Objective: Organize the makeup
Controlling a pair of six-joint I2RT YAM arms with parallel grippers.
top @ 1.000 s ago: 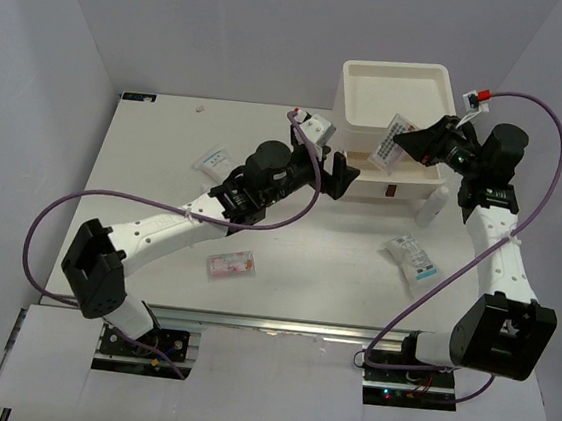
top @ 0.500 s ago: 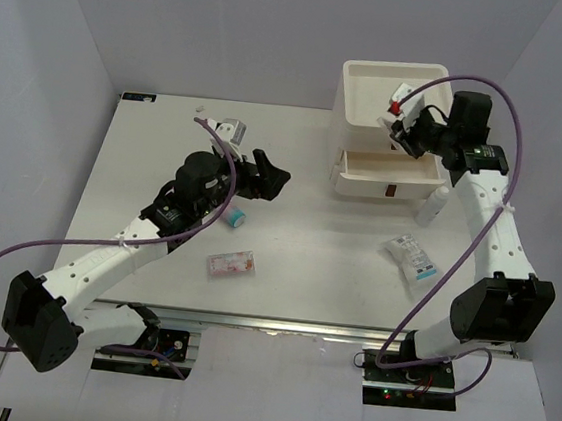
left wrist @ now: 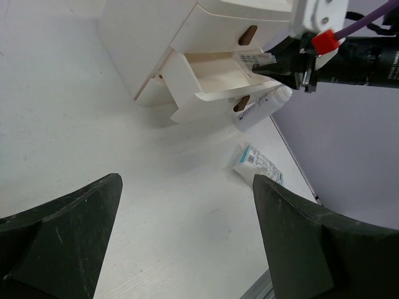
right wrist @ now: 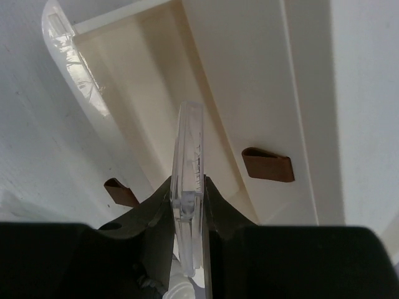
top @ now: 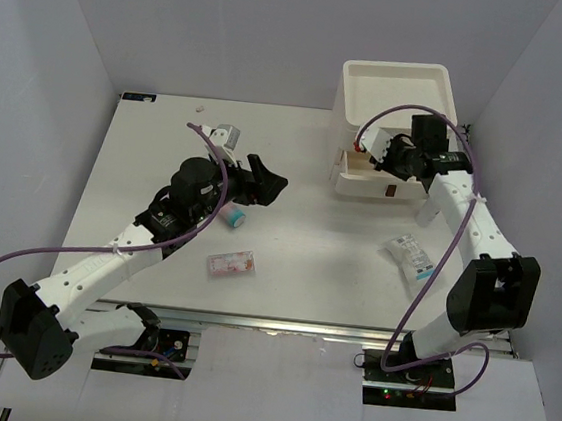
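My right gripper (top: 375,153) is shut on a clear printed packet (right wrist: 188,156), seen edge-on, and holds it over the open middle drawer (right wrist: 143,81) of the white drawer box (top: 395,87). My left gripper (top: 266,185) is open and empty above the table's middle; its fingers (left wrist: 62,237) frame bare table. A pink tube with a teal cap (top: 232,215) lies under the left arm. A pink-and-white sachet (top: 230,264) lies near the front. A blue-and-white packet (top: 412,256) lies at the right, and shows in the left wrist view (left wrist: 259,163). No sponges show.
A white bottle (top: 433,202) lies on the table against the box's right front corner, seen too in the left wrist view (left wrist: 262,106). Brown handles (right wrist: 267,165) mark the drawers. The box's top tray (top: 393,82) is open. A small white scrap (top: 201,109) lies at the back left.
My right gripper has come down from above the box's top tray to the open middle drawer, still holding the packet. My left arm has drawn back from the box to the left.
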